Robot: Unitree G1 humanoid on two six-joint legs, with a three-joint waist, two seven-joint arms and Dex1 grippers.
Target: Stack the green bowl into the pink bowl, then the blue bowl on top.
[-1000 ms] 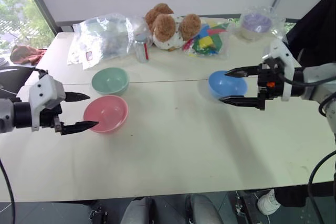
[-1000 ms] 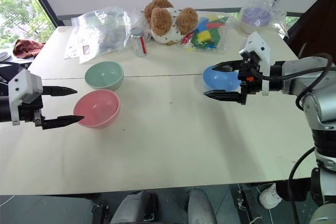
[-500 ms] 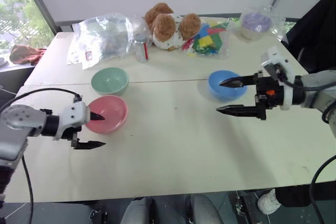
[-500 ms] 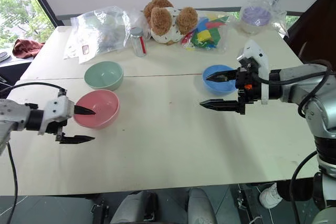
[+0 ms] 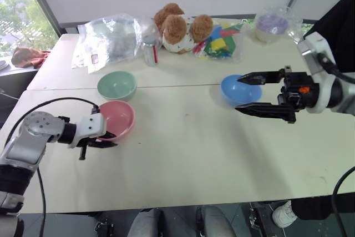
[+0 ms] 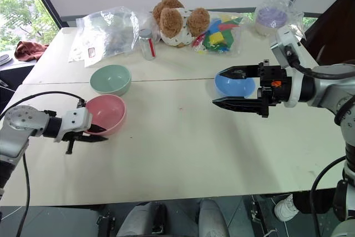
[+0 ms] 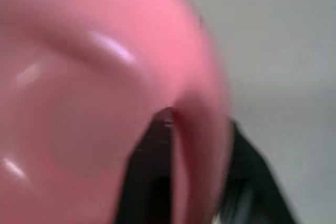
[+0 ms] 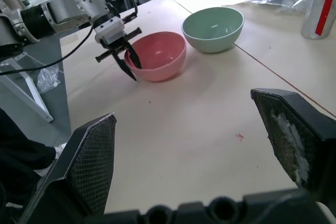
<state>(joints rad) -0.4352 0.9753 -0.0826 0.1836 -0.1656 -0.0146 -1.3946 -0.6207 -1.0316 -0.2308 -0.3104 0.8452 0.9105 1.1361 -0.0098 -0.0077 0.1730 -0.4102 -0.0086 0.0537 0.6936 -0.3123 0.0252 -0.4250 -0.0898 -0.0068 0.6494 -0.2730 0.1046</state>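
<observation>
Pale desk (image 5: 183, 154): pink bowl (image 5: 117, 118) sits just in front of green bowl (image 5: 116, 85), blue bowl (image 5: 238, 88) well apart. Left gripper (image 5: 107, 139) jaws clamp the pink rim; right gripper (image 5: 244, 92) jaws wide, empty. Stacking not begun; next, lift the pink bowl.

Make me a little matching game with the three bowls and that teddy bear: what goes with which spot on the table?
Things:
1. pink bowl
2. green bowl
3. blue bowl
4. teddy bear

Places:
A. below the open right tool's fingers
B. far edge, beside the bags
C. rim pinched by the left tool
D. standing free, just behind the pink one

Pairs: 1-C, 2-D, 3-A, 4-B
</observation>
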